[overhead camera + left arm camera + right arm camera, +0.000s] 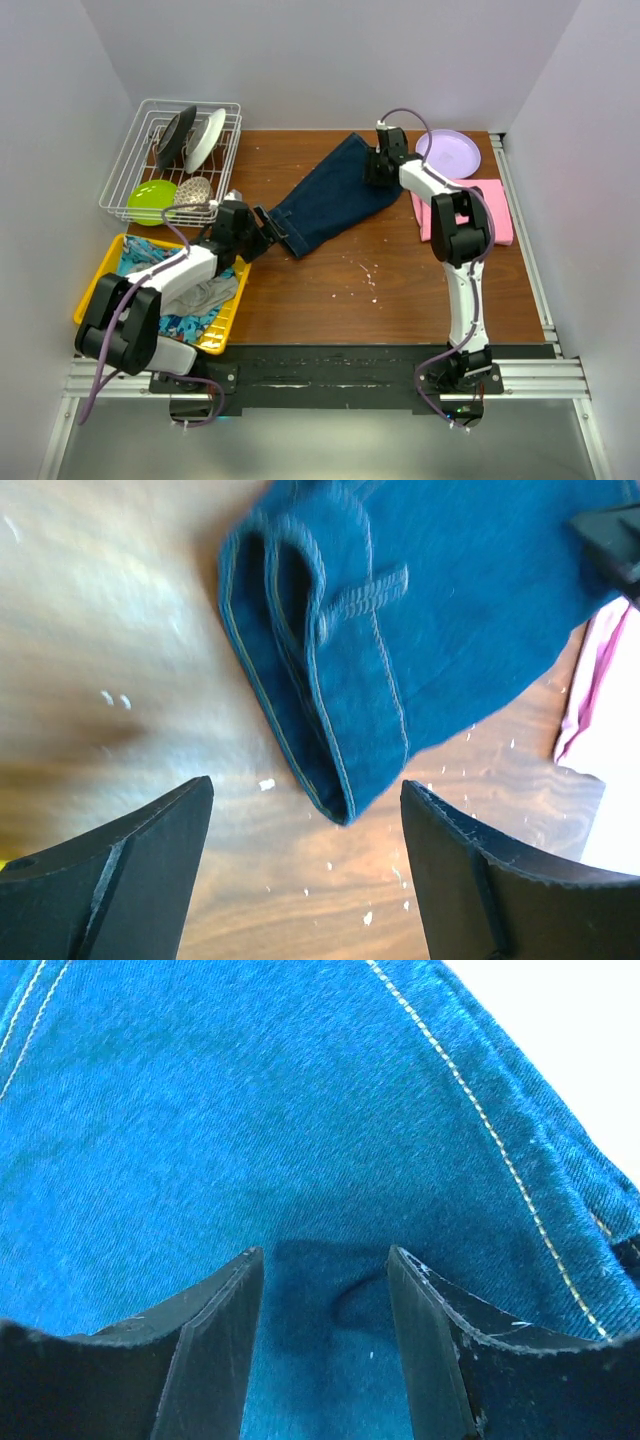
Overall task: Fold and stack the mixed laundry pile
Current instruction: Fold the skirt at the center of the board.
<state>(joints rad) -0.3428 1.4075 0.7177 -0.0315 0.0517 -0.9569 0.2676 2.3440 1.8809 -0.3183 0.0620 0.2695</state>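
The dark blue denim garment (330, 200) lies flat mid-way along the worktop's (400, 285) far edge, the left fingers (130, 870) spread wide just off its near corner and the right fingers (200, 1360) apart on its far end, where I cannot tell whether they pinch it.

**No legible writing in any view**

Checked the top view and both wrist views. No text, brand, number or sign can be read. The denim garment (430, 600), filling the upper part of the left wrist frame, shows only plain stitching, with no tag or print on it.
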